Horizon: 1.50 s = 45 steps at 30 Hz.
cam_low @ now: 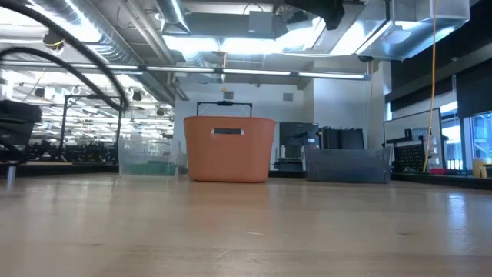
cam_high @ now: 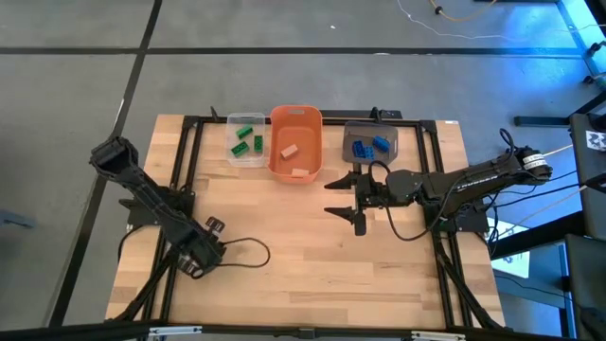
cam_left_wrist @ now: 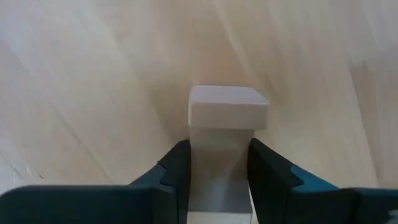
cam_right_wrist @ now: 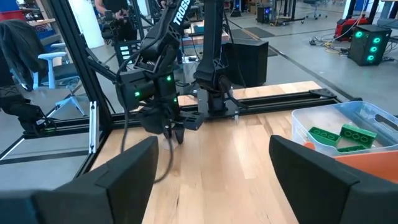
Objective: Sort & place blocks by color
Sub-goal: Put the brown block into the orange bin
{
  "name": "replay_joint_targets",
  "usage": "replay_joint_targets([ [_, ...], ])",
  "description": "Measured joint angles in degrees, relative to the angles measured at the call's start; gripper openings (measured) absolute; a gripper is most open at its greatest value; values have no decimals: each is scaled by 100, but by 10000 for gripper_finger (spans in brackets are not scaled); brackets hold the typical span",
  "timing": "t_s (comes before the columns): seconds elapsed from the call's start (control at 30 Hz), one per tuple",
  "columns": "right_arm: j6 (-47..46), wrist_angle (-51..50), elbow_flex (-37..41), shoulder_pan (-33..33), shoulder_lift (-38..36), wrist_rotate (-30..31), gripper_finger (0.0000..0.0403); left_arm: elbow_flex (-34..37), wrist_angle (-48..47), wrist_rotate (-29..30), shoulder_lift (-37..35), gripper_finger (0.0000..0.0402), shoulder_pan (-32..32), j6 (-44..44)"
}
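At near left of the table (cam_high: 312, 275), left gripper (cam_left_wrist: 217, 163) clamps a beige block (cam_left_wrist: 228, 109) between its fingers. Right gripper (cam_high: 348, 199) hangs spread and empty by the grey bin (cam_high: 370, 144). Risk: shallow pinch, 1 slip drops it.

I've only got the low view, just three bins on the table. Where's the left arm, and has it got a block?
Observer: The left gripper is on the table's left side, away from the bins, with its fingers closed against a beige block.
Operator: And the right one?
Observer: The right gripper hovers open in front of the grey bin.
Operator: What's in the orange bin?
Observer: The orange bin holds two beige blocks.
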<state>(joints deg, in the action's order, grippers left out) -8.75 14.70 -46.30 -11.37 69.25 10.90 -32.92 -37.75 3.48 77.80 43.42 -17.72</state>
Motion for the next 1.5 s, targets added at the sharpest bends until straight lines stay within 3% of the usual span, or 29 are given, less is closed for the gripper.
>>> replay_joint_targets([
  [0.07,-2,0,0,0,0,1,307,-83,11,-17,-3,109,-276,-12],
  [0.13,-29,3,0,-1,0,4,307,-210,179,341,-111,109,-598,22],
  [0.3,-283,66,2,21,0,7,307,-789,300,746,-948,109,-1507,368],
  [0.47,-293,66,2,21,0,7,307,-1078,1524,1460,-1920,109,-2744,918],
  [0.6,-269,43,2,32,0,41,307,-992,2916,1526,-2255,109,-3789,1042],
  [0.73,-256,30,4,70,0,375,307,-866,3944,991,-2196,109,-4420,1079],
  [0.97,-335,57,4,108,0,452,307,-851,5129,585,-1726,109,-4542,1022],
  [1.23,-577,71,4,108,0,452,307,-851,5711,512,-1229,109,-4380,797],
  [1.5,-587,98,4,108,0,472,307,-1020,5873,511,-1174,109,-4918,791],
])
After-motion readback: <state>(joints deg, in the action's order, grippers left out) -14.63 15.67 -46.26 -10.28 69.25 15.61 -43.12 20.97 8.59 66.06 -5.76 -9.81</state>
